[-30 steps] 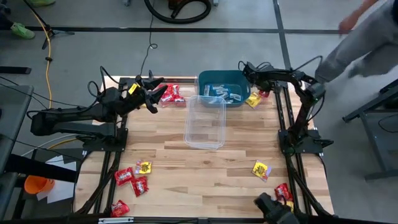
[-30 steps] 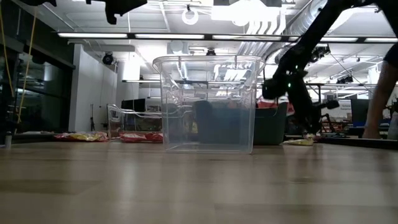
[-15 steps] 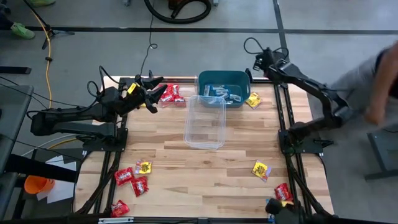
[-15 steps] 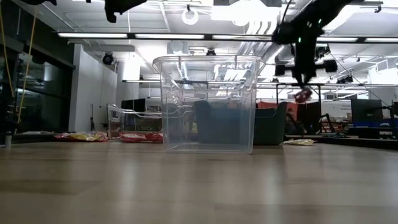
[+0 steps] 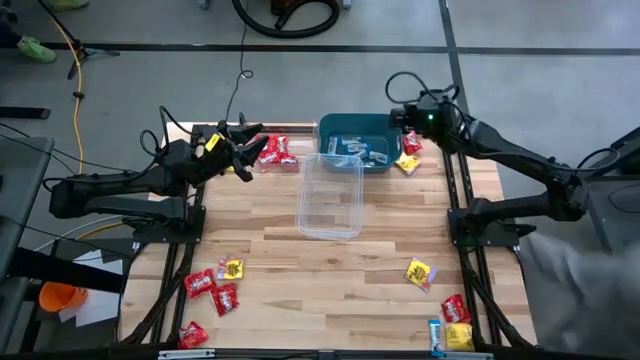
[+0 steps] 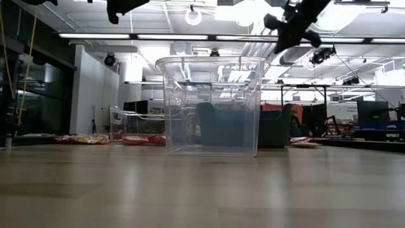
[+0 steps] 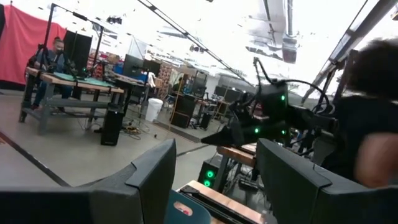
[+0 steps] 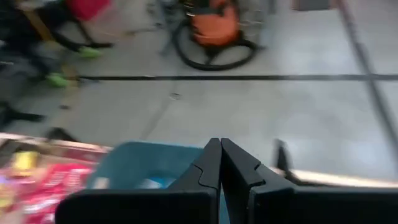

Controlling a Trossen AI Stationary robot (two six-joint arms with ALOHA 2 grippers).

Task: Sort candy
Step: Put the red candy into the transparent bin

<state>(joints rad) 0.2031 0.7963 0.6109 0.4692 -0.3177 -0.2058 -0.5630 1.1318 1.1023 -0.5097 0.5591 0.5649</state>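
The candy is small shiny packets. Light blue ones lie in the teal bin [image 5: 358, 142], red ones [image 5: 275, 152] are heaped at the far left, and others lie loose along the near edge. My right gripper [image 5: 394, 116] hangs shut and bare high over the bin's far right corner, also seen in the low view [image 6: 278, 26] and its wrist view [image 8: 220, 163]. Below it a red candy [image 5: 411, 143] lies flat on the table beside a yellow one [image 5: 405, 163]. My left gripper [image 5: 238, 152] waits raised and open by the red heap, nothing between its fingers [image 7: 214, 186].
A tall clear tub [image 5: 330, 195] stands mid-table just near of the teal bin. Loose red and yellow candy [image 5: 215, 285] lies near left, a yellow one [image 5: 420, 272] and a small cluster [image 5: 455, 322] near right. A person's grey clothing [image 5: 590, 255] shows past the table's right edge.
My right gripper has risen from the table by the yellow candy, swung toward the teal bin's far right corner and tipped from pointing down to slanting, staying shut. A red candy hung below it midway; it now lies on the table beside the yellow one.
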